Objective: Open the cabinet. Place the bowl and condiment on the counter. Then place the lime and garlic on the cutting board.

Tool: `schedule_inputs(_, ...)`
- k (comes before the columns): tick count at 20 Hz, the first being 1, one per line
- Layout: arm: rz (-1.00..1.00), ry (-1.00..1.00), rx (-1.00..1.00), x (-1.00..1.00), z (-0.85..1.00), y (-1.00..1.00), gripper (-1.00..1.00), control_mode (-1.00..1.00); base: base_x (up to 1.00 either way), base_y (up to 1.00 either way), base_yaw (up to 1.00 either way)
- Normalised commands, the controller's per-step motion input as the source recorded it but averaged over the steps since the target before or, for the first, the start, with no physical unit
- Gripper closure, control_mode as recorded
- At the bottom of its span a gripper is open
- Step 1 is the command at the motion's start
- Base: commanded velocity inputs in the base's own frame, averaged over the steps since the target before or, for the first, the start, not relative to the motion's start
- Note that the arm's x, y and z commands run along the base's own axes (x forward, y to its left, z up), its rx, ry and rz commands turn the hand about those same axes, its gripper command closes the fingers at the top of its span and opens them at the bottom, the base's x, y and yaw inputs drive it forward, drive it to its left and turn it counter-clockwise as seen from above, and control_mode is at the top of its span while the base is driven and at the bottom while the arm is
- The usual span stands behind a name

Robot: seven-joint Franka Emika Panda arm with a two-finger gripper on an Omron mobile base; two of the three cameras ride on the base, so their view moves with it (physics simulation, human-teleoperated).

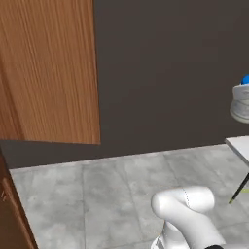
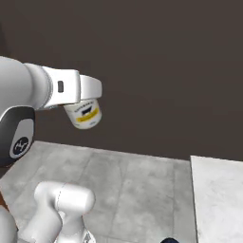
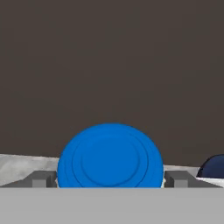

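Observation:
The condiment (image 2: 84,115), a pale jar with a yellow label, hangs in the air under the white hand, with my gripper (image 2: 87,103) shut on it. In the hand view its blue lid (image 3: 110,156) sits between my two dark fingertips (image 3: 42,179). The lid's blue (image 1: 246,79) also peeks in at the right edge of the left base view, above the floor. One reddish-brown door of the cabinet (image 1: 48,68) stands at the upper left. A corner of the white marble counter (image 2: 219,199) lies at the lower right. Bowl, lime, garlic and cutting board are out of view.
A dark wall (image 2: 161,66) stands straight ahead, and grey tiled floor (image 1: 112,194) runs below it. A reddish-brown lower cupboard edge (image 1: 9,214) is at the far left. The counter's corner (image 1: 239,144) juts in from the right, near the held jar.

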Motion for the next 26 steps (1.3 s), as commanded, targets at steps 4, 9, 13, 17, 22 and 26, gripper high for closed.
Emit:
schedule_inputs(4,0.0,0.0,0.0,0.0,0.0,0.0,1.0,1.0,-0.05,0.0,-0.72)
schedule_inputs(9,0.0,0.0,0.0,0.0,0.0,0.0,1.0,1.0,-0.02,0.22,-0.73)
schedule_inputs(13,0.0,0.0,0.0,0.0,0.0,0.0,1.0,1.0,-0.01,0.29,-0.75)
schedule_inputs(17,0.0,0.0,0.0,0.0,0.0,0.0,1.0,1.0,0.0,0.11,-0.75)
schedule_inputs(22,0.0,0.0,0.0,0.0,0.0,0.0,1.0,1.0,0.0,0.14,-0.73)
schedule_inputs(26,0.0,0.0,0.0,0.0,0.0,0.0,1.0,1.0,0.0,0.12,-0.68)
